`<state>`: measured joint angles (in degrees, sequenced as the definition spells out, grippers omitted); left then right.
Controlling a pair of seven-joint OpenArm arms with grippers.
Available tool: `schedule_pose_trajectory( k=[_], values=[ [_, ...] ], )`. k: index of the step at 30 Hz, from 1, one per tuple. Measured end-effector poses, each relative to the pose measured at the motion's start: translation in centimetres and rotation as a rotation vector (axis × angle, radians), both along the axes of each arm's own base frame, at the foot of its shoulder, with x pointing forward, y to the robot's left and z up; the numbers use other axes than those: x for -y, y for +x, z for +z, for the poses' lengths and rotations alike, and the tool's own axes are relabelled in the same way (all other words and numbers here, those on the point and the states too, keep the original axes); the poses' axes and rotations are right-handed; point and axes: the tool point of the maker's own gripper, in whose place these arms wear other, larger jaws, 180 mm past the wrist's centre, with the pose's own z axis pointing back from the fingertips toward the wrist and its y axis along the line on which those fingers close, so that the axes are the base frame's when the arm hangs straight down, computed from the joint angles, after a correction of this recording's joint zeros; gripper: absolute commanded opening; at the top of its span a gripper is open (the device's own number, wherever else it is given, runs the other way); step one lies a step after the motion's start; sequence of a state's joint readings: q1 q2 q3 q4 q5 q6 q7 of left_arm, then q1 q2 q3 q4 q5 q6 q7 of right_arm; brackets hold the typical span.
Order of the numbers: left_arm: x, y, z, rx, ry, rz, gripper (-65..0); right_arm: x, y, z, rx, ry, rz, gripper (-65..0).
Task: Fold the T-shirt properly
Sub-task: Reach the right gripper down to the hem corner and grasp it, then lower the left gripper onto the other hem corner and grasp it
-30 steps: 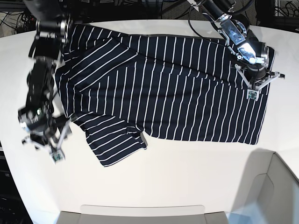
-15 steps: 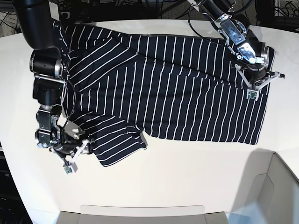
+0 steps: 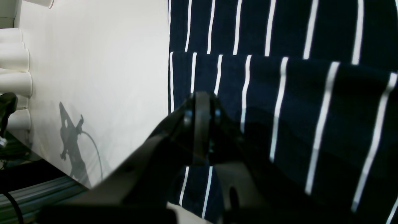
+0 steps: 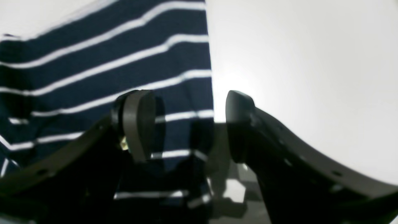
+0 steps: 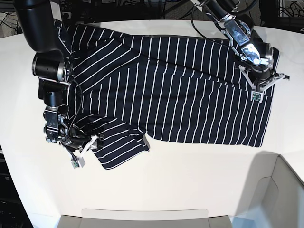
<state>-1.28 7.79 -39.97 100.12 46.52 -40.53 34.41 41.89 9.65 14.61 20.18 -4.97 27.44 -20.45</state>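
The T-shirt [image 5: 180, 95], dark navy with thin white stripes, lies spread across the white table [image 5: 190, 180], one short sleeve [image 5: 118, 147] pointing to the front left. My right gripper [image 5: 88, 145] is low at that sleeve's outer edge. In the right wrist view it [image 4: 186, 124] is open, and the striped hem [image 4: 186, 93] runs between its two fingers. My left gripper [image 5: 259, 90] hovers above the shirt's right part. In the left wrist view it [image 3: 202, 102] is shut and empty, above the striped cloth [image 3: 311, 93] just inside its edge.
A grey tray rim [image 5: 142, 218] runs along the table's front edge and a pale box [image 5: 280, 190] stands at the front right. Cables and dark gear lie behind the table. Bare white tabletop [image 3: 93, 62] borders the shirt beside my left gripper.
My right arm swung in from the table's left side toward the sleeve and came down; its open fingers now straddle the sleeve edge. The left arm and the shirt stayed put.
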Motion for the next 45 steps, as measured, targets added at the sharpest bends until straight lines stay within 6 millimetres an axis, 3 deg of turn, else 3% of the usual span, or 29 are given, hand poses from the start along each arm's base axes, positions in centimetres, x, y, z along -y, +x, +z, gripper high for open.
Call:
schedule_pose_trajectory(
  k=[4,6,10,13,22,27,29,32,38,45],
  values=[
    [0.0,0.0,0.0,-0.001,0.0,0.0,-63.7,-0.4,0.2,0.2,0.006,0.005,0.004,-29.5],
    [-0.1,0.6,0.4,0.009,0.004,0.002,-55.8,-0.9,0.1,0.1,0.004,0.003,0.013,-29.5],
    [-0.2,5.0,3.5,0.136,-0.001,0.003,-41.9,-1.5,-0.1,-0.5,-0.007,-0.053,0.057,-29.5],
    [0.6,8.5,4.7,0.228,-0.072,-0.011,-41.0,-2.0,-0.1,-0.6,-0.002,-0.09,0.088,-29.5],
    [-0.7,17.4,4.1,0.19,-0.213,-0.054,-40.7,-2.1,0.3,-0.1,0.001,-0.093,0.09,-29.5],
    [-2.9,20.1,2.9,0.192,-0.373,0.001,-36.6,-1.8,0.2,-0.2,-0.003,-0.1,0.09,-29.5],
    [-3.6,21.5,3.3,0.254,-0.459,0.018,-33.7,-1.8,0.2,-0.3,-0.006,-0.1,0.089,-29.5],
    [-4.0,22.6,2.5,0.282,-0.571,0.024,-33.1,-1.9,0.2,-0.3,-0.005,-0.099,0.089,-29.5],
    [-3.0,21.9,-0.3,0.302,-0.716,0.059,-33.0,-1.8,0.2,-0.3,-0.006,-0.1,0.09,-29.5],
    [-4.4,22.9,1.6,0.413,-0.703,0.058,-32.8,-1.8,0.2,-0.3,-0.006,-0.1,0.089,-29.5]
  ],
)
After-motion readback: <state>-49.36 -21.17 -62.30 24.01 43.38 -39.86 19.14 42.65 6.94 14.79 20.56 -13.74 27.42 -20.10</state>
